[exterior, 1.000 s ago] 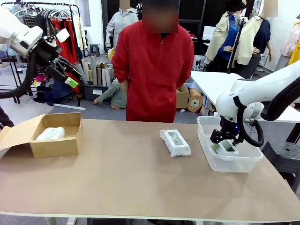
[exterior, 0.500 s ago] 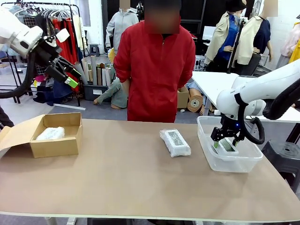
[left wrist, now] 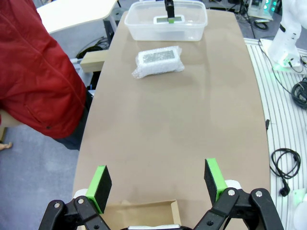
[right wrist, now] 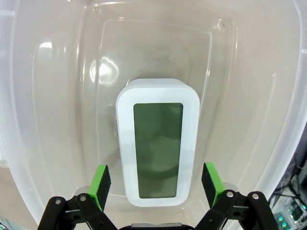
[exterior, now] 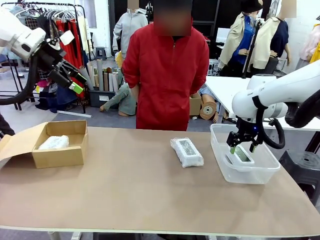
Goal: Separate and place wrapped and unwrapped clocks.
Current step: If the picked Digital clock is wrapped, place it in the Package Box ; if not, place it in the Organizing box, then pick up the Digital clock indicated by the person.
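while right hand (right wrist: 156,178) hangs spread | white clock (right wrist: 157,96) lies beneath

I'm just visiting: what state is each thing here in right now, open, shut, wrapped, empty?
Clear tub: lidless, holding one clock.
White clock: bare, lying face up in that tub.
Cardboard box: flap open.
Boxed wrapped clock: wrapped, lying inside.
Loose wrapped clock: wrapped, lying between box and tub.
Left gripper: open, empty, raised high.
Right gripper: open, empty, over the tub.

Clock (right wrist: 157,143) smooth white plastic; tub (right wrist: 48,96) clear glossy plastic.
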